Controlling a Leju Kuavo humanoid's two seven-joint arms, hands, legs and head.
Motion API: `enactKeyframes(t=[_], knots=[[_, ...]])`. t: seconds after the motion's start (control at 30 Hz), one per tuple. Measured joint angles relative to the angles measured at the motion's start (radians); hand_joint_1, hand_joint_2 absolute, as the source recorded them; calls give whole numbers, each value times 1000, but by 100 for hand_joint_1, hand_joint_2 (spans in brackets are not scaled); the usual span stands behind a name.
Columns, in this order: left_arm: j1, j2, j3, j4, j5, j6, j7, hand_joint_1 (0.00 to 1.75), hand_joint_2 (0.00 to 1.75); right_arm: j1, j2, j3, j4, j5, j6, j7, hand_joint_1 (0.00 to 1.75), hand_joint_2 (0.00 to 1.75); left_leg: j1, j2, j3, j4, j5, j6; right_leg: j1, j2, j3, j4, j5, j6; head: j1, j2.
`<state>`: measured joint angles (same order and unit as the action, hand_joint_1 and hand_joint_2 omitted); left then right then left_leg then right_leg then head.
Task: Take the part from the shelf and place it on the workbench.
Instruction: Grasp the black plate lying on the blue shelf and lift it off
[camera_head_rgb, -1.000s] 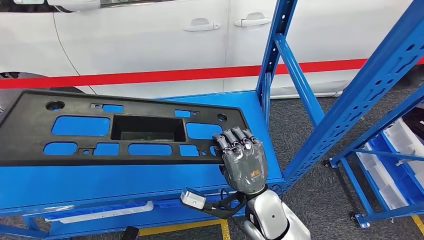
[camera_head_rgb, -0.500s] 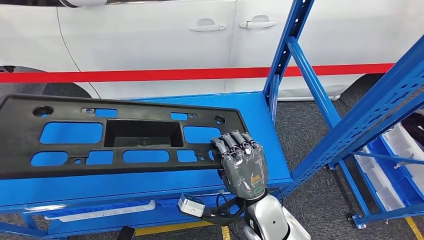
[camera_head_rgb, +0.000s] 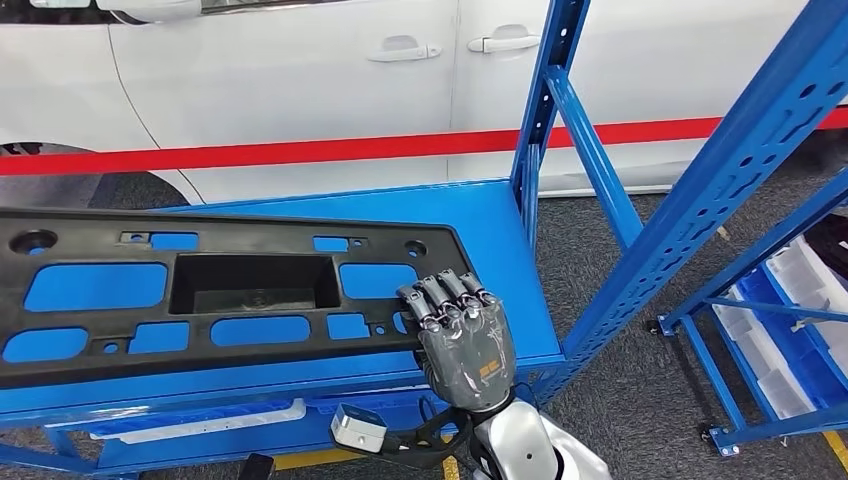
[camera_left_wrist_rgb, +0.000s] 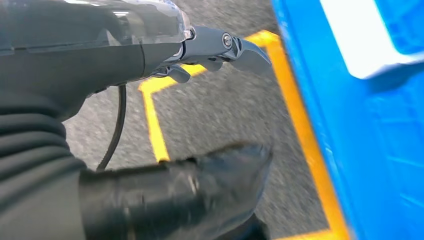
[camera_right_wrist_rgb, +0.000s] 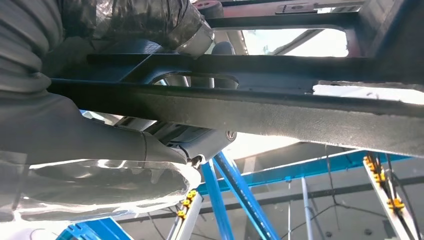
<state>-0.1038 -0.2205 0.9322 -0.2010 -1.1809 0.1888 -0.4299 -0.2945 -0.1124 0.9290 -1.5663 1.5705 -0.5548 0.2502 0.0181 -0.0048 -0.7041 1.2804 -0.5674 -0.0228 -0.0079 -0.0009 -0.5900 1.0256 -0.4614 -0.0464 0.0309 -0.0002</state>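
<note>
- My right hand (camera_head_rgb: 462, 335) is clamped on the near right corner of the part (camera_head_rgb: 200, 290): fingers curled over the top edge, and in the right wrist view the thumb sits under the dark bar of the part.
- The part, a long black plastic panel with cut-outs and a deep recess in the middle, is held up above the blue shelf (camera_head_rgb: 490, 230), running off the head view to the left.
- My left hand (camera_left_wrist_rgb: 165, 195) hangs low over grey floor beside a yellow floor line (camera_left_wrist_rgb: 152, 125); its fingers are open and I see nothing in them.
- My worry: I hold a long panel by one corner alone. I judge that carrying it from here would let the far end droop or swing, twisting it out of my fingers.
- The blue upright post (camera_head_rgb: 540, 110) stands just beside my right hand, so I expect a pull toward me could knock the panel's end or my wrist against it.
- The shelf deck is smooth painted metal, so I reckon the panel may slide if set back down.
- Behind the shelf stands a white car (camera_head_rgb: 300, 70) with a red stripe; a second blue rack (camera_head_rgb: 770, 300) with white bins is at right on grey carpet-like floor.
</note>
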Motion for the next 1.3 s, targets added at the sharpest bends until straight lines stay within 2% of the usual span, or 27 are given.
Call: enactKeyframes(t=[0.07, 0.1, 0.13, 0.17, 0.27, 0.3, 0.33, 0.4, 0.43, 0.47, 0.5, 0.53, 0.57, 0.63, 0.67, 0.77, 0.8, 0.87, 0.93, 0.97, 1.0, 1.03, 1.1, 1.13, 1.17, 1.23, 1.3], knots=[[0, 0, 0, 0, -7, 35, 29, 0, 175, 6, 1, 1, 7, 0, -1, -10, 175, 175, 0, 0, 58, -123, 69, 6, 1, 2, 2, 3, -3, 3, 0, 0], [-1, 0, 0, 0, -10, 49, 39, 0, 175, 9, 2, 0, 10, 0, -2, -18, 175, 175, -2, 0, 90, -188, 93, 10, 3, 2, 2, 6, -6, 6, 0, 0], [-2, 0, 0, 0, -12, 60, 46, 0, 175, 13, 3, -2, 13, 0, -2, -26, 175, 175, -4, 0, 113, -236, 108, 16, 4, 3, 1, 8, -7, 11, 0, 0], [-2, 0, 0, 0, -14, 67, 51, 0, 175, 19, 5, -6, 15, 0, -3, -35, 175, 175, -6, -1, 123, -259, 110, 20, 6, 3, 0, 10, -8, 15, 0, 0], [0, 0, 1, 0, -14, 83, 65, 0, 175, 37, 12, -24, 17, 0, -5, -57, 175, 175, -5, -2, 126, -269, 114, 37, 6, 4, -1, 11, -10, 30, 0, 0], [0, -1, 2, 0, -14, 87, 68, 0, 175, 40, 14, -29, 17, 0, -5, -61, 175, 175, -2, -1, 128, -274, 118, 44, 6, 3, -7, 26, -23, 35, 0, 0], [-1, -1, 2, 0, -13, 89, 70, 0, 175, 43, 15, -34, 17, 0, -6, -64, 175, 175, 1, 0, 129, -278, 121, 50, 5, 3, -21, 60, -47, 39, 1, 0], [-1, -1, 3, 0, -14, 90, 72, 0, 175, 49, 16, -43, 18, 0, -7, -66, 175, 175, 1, 2, 127, -279, 123, 55, 1, 3, -80, 188, -114, 46, 1, 0], [0, -1, 4, 0, -14, 90, 73, 0, 175, 52, 16, -46, 19, 0, -7, -66, 175, 175, 1, 2, 126, -278, 123, 55, -1, 3, -110, 250, -138, 49, 1, 0], [0, -2, 5, 0, -14, 90, 74, 0, 175, 56, 16, -47, 20, 0, -7, -66, 175, 175, 1, 2, 126, -277, 122, 55, -3, 2, -127, 285, -144, 51, 1, 0], [0, -2, 6, 0, -14, 90, 74, 0, 175, 58, 16, -49, 22, 0, -7, -66, 175, 175, 1, 2, 125, -275, 122, 55, -5, 2, -123, 279, -128, 52, 1, 0], [0, -2, 6, 0, -14, 90, 74, 0, 175, 59, 16, -50, 23, 0, -7, -67, 175, 175, 1, 2, 125, -273, 121, 53, -7, 2, -102, 237, -98, 52, 1, 0], [0, -2, 6, 0, -14, 90, 74, 0, 175, 59, 17, -50, 24, 0, -7, -67, 175, 175, 2, 1, 125, -270, 119, 51, -9, 1, -67, 170, -63, 51, 1, 0], [0, -2, 7, 0, -14, 90, 74, 0, 175, 59, 18, -51, 25, 0, -7, -68, 175, 175, -1, -1, 123, -262, 116, 42, -6, 2, -10, 54, -23, 45, 1, 0], [0, -2, 7, 0, -14, 90, 74, 0, 175, 59, 18, -52, 25, 0, -8, -68, 175, 175, -3, -1, 121, -260, 115, 36, -4, 2, 2, 27, -18, 41, 1, 0], [0, -2, 7, 0, -14, 90, 74, 0, 175, 60, 20, -56, 25, 0, -8, -67, 175, 175, -2, -1, 119, -260, 115, 17, -2, 5, 0, 17, -14, 24, 1, 0], [-1, -2, 7, 0, -14, 90, 74, 0, 175, 60, 21, -57, 25, 0, -8, -67, 175, 175, 0, 0, 114, -249, 104, 12, -4, 4, 0, 13, -10, 16, 0, 0], [-1, -2, 7, 0, -14, 90, 74, 0, 175, 60, 25, -57, 25, 0, -8, -68, 175, 175, 2, 0, 80, -170, 49, 5, -6, 2, -2, 8, -3, 4, 0, 0], [0, -2, 8, 0, -14, 90, 74, 0, 175, 61, 28, -57, 25, 0, -8, -68, 175, 175, 2, 0, 23, -36, -19, -1, -2, 1, -8, 9, -1, -1, 0, 0], [1, -2, 8, 0, -14, 90, 74, 0, 175, 62, 28, -57, 25, 0, -8, -68, 175, 175, 2, 1, 5, 11, -34, -2, 0, 0, -9, 9, 0, -2, 0, 0], [2, -2, 8, 0, -14, 90, 74, 0, 175, 63, 28, -57, 26, 0, -8, -68, 175, 175, 2, 1, 3, 23, -29, -1, 1, 0, -10, 10, 0, -3, 0, 0], [2, -2, 8, 0, -14, 90, 74, 0, 175, 64, 28, -57, 27, 0, -8, -68, 175, 175, 2, 1, 23, -8, -6, 1, 3, 1, -11, 12, 0, -3, 0, 0], [1, -1, 8, 0, -14, 90, 74, 0, 175, 64, 29, -57, 27, 0, -8, -68, 175, 175, 1, 1, 97, -147, 56, 12, 5, 1, -10, 14, 1, -2, 0, 0], [0, -1, 8, 0, -14, 90, 74, 0, 175, 64, 30, -58, 27, 0, -8, -68, 175, 175, -2, 1, 128, -209, 76, 18, 7, 2, -12, 16, 1, 1, 0, 0], [-1, -1, 8, 0, -14, 91, 74, 0, 175, 65, 31, -58, 27, 0, -8, -68, 175, 175, -4, 0, 145, -246, 86, 22, 8, 2, -14, 18, 3, 5, 0, 0], [0, -1, 8, 0, -14, 94, 75, 0, 175, 66, 33, -59, 27, 0, -8, -70, 175, 175, -9, -1, 148, -262, 91, 30, 8, 2, -18, 17, 8, 17, 0, 0], [1, -1, 8, 0, -14, 96, 77, 0, 175, 67, 33, -63, 27, 0, -9, -72, 175, 175, -4, 1, 148, -272, 103, 42, 7, 2, -23, 24, 1, 28, 0, 0]])
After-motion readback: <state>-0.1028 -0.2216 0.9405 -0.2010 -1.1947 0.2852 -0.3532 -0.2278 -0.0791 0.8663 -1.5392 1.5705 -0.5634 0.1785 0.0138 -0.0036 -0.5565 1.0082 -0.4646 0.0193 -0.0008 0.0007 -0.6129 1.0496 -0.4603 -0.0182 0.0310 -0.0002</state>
